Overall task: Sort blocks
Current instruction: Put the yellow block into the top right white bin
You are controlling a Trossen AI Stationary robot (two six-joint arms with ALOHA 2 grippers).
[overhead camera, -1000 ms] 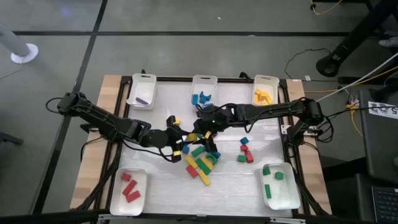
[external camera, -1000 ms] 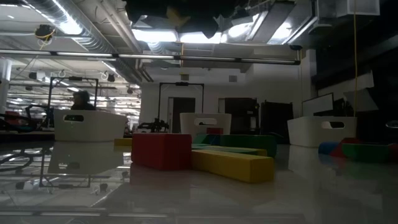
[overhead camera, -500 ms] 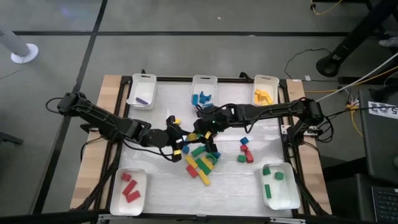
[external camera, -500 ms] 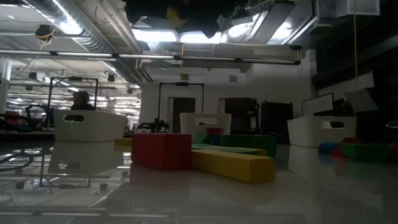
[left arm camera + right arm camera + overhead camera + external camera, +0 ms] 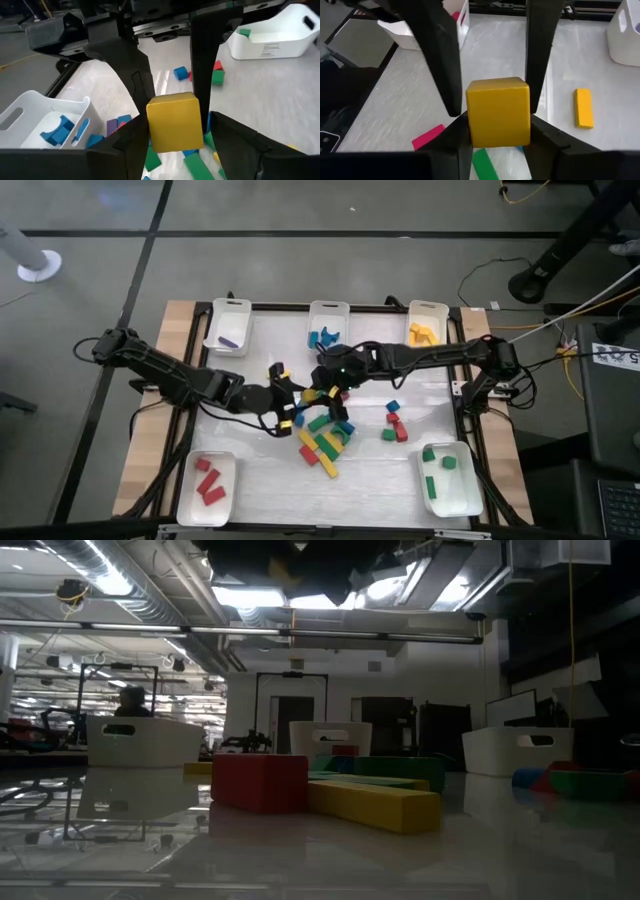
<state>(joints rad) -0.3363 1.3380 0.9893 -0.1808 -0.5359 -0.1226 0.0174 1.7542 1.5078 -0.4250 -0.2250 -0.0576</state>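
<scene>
High view. Left hand (image 5: 283,372) and right hand (image 5: 322,393) both poised over the middle of the tabletop (image 5: 250,470), above the unsorted pile of blocks (image 5: 323,442); each lifted clear of the pile, presumably so a picked cube can travel without knocking its neighbours. White trays around the edge already keyed by colour: purple tray (image 5: 228,327) far left, blue tray (image 5: 327,323) far centre, yellow tray (image 5: 427,323) far right, red tray (image 5: 208,490) near left, green tray (image 5: 447,480) near right. Small cluster of red, blue and green blocks (image 5: 394,423) loose to the right of the pile.

Low view. Red block (image 5: 259,781) and yellow bar (image 5: 373,804) nearest the lens, green pieces behind; trays standing along the far edge. Hands out of frame above, only dark arm parts at the top.

Left wrist view. Yellow cube (image 5: 174,121) between the two dark fingers (image 5: 203,65), opened to release it to the right hand; blue tray (image 5: 47,120) beyond on one side, green tray (image 5: 272,31) farther off.

Right wrist view. Same yellow cube (image 5: 498,111) pinched between the fingers (image 5: 542,45), well above the tabletop; loose yellow bar (image 5: 583,107) and a red piece (image 5: 430,138) lying below. Likely destination for the cube: the yellow tray.
</scene>
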